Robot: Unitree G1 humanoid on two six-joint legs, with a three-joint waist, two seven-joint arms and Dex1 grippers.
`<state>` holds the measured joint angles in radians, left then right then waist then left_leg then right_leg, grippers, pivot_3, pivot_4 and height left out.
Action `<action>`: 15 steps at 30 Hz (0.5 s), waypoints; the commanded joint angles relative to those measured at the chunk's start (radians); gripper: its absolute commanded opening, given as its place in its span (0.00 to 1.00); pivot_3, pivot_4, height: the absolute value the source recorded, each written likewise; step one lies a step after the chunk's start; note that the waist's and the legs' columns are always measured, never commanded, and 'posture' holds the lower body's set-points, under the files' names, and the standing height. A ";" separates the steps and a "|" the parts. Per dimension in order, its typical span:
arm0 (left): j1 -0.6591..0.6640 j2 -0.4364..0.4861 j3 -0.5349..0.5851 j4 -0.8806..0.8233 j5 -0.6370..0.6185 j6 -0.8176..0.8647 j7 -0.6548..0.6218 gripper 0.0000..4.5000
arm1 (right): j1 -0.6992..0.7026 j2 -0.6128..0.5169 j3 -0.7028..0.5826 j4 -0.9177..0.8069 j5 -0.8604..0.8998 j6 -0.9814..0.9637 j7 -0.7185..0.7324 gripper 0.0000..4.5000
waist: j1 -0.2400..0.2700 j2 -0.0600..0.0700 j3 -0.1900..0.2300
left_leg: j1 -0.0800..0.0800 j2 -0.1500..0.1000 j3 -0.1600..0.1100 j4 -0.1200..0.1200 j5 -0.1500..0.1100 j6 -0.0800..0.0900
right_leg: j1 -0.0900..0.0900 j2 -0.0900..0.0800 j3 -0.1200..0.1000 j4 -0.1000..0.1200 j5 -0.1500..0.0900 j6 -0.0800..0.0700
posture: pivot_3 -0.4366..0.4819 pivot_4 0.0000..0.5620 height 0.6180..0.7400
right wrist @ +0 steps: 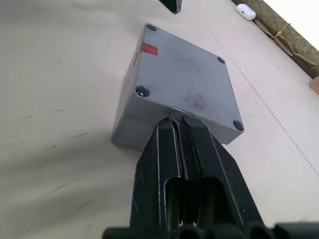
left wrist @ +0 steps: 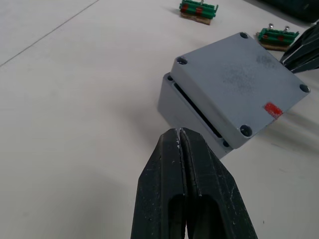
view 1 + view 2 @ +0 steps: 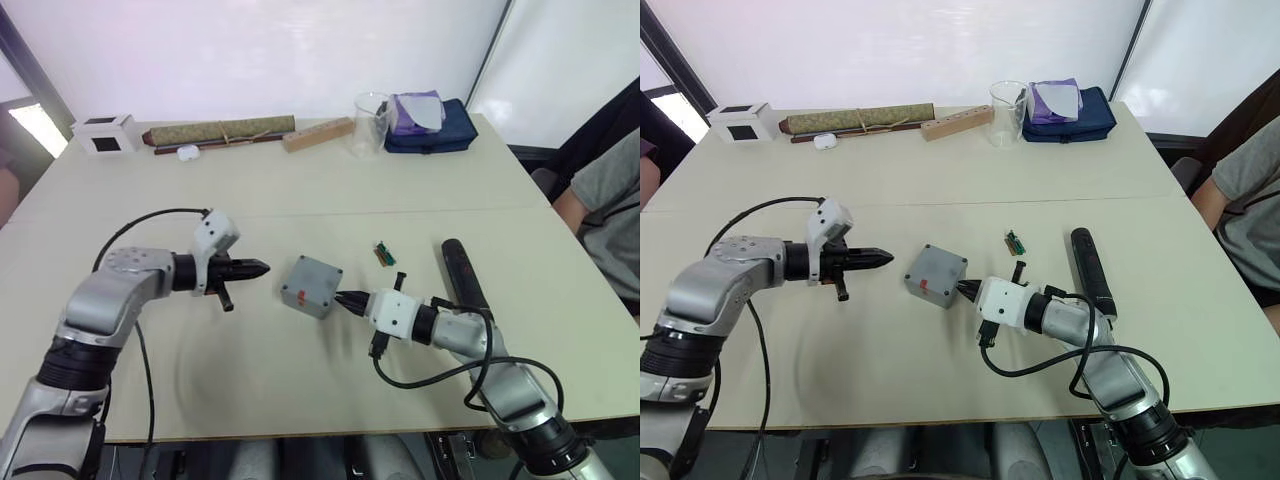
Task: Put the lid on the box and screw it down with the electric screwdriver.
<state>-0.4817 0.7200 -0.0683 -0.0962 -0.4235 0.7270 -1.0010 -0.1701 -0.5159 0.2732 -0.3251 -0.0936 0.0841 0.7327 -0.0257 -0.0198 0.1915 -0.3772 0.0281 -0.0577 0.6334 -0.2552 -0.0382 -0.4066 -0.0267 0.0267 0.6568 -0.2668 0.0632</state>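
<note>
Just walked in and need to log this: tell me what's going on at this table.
A two-armed robot is working on a small grey square box in the middle of the table. Its flat grey lid already sits on top, slightly skewed, with a gap along one edge. The right gripper, fingers shut, is at the box's side; the left gripper, also shut, points at it from a short way off. The long black electric screwdriver lies untouched beside the right arm.

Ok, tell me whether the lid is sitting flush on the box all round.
No: in the left wrist view the lid sits skewed, a dark gap showing above the box.
</note>
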 commanded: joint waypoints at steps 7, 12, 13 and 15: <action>-0.007 -0.028 -0.032 -0.033 0.012 -0.029 0.009 0.00 | -0.032 0.023 0.013 -0.002 -0.007 -0.010 -0.013 0.01 | 0.007 0.000 0.000 | 0.000 0.000 0.000 -0.001 0.000 0.000 | 0.000 0.000 0.000 -0.001 0.000 0.000 | 0.48 0.27 1.00; -0.011 -0.055 -0.050 -0.032 0.023 -0.036 0.018 0.00 | -0.051 0.031 0.021 0.015 -0.014 -0.018 -0.016 0.01 | 0.008 0.000 0.000 | 0.000 0.000 0.000 -0.001 0.000 0.000 | 0.000 0.000 0.000 -0.001 0.000 0.000 | 0.48 0.27 1.00; -0.009 -0.057 -0.052 -0.035 0.024 -0.035 0.017 0.00 | -0.050 0.031 0.020 0.016 -0.013 -0.020 -0.016 0.01 | 0.008 0.000 0.000 | 0.000 0.000 0.000 -0.001 0.000 0.000 | 0.000 0.000 0.000 -0.001 0.000 0.001 | 0.48 0.27 1.00; -0.004 -0.059 -0.058 -0.041 0.027 -0.037 0.014 0.00 | -0.050 0.031 0.020 0.016 -0.012 -0.019 -0.015 0.01 | 0.008 0.000 0.000 | 0.000 0.000 0.000 -0.001 0.000 0.000 | 0.000 0.000 0.000 -0.001 0.001 0.001 | 0.48 0.27 1.00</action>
<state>-0.4829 0.6656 -0.1081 -0.1009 -0.3955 0.7091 -0.9782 -0.2093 -0.4938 0.2915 -0.2875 -0.1127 0.0821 0.7226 -0.0181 -0.0197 0.1915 -0.3774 0.0281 -0.0576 0.6319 -0.2552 -0.0381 -0.4070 -0.0264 0.0266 0.6555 -0.2663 0.0641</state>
